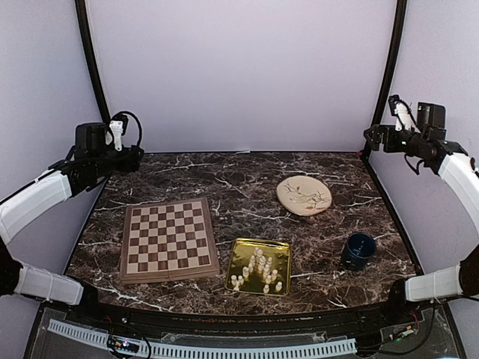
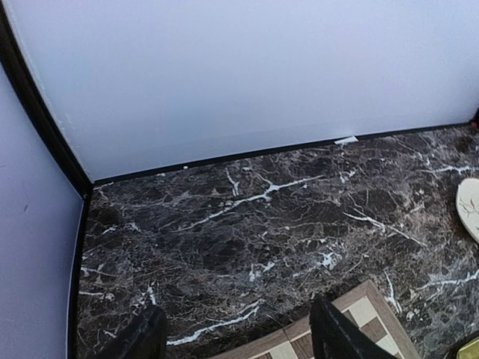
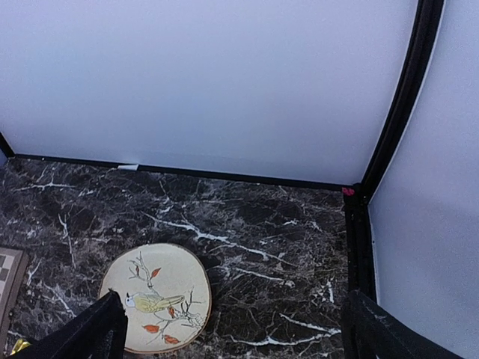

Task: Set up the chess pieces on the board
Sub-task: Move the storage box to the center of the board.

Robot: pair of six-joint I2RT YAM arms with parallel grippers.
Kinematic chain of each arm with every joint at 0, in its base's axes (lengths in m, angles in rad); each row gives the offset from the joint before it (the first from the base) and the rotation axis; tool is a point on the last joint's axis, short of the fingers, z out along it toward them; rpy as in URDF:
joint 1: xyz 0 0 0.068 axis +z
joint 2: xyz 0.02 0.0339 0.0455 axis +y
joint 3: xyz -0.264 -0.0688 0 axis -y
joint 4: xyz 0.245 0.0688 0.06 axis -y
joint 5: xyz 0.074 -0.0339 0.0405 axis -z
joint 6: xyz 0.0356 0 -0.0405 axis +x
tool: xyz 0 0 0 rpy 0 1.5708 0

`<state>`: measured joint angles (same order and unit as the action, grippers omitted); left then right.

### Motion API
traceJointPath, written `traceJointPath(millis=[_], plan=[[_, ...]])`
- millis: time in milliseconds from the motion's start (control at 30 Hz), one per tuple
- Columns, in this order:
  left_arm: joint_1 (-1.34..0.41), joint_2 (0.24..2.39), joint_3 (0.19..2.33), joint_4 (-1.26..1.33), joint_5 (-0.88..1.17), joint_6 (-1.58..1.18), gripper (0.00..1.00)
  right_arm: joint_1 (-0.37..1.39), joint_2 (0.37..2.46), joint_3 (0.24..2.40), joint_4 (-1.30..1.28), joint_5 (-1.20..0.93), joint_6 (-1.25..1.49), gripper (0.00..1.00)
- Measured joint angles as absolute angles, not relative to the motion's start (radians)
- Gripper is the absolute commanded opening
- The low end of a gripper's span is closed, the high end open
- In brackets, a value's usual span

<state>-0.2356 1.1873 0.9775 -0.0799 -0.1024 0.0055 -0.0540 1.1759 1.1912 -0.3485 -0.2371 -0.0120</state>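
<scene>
Holding the chess pieces point(image 1: 259, 271), gold tray point(image 1: 278, 253) between board point(image 1: 169, 239) and cup point(image 1: 358, 250)

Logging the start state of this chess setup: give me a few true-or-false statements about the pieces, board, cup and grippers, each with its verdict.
1. The chess pieces sit on the gold tray. True.
2. The board already holds several pieces. False: no piece stands on it.
3. The blue cup stands to the right of the tray. True.
4. The left gripper grips a pawn. False: it is open and empty.
5. The right gripper is open. True.
</scene>
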Motion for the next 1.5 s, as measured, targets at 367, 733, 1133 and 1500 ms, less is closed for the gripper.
traceJointPath(millis=[367, 733, 1133, 1500], plan=[[-0.414, 1.332, 0.977, -0.077, 0.144, 0.038, 0.43, 0.091, 1.277, 1.117, -0.429, -0.365, -0.232, 0.73], [-0.800, 1.322, 0.853, -0.131, 0.296, 0.136, 0.26, 0.434, 1.472, 1.045, -0.482, -0.389, -0.466, 0.43], [-1.038, 1.285, 0.657, -0.144, 0.298, 0.202, 0.38, 0.656, 1.732, 1.046, -0.497, -0.347, -0.568, 0.37], [-1.078, 1.137, 0.582, -0.099, 0.206, 0.218, 0.40, 0.734, 1.913, 1.232, -0.510, -0.286, -0.570, 0.34]])
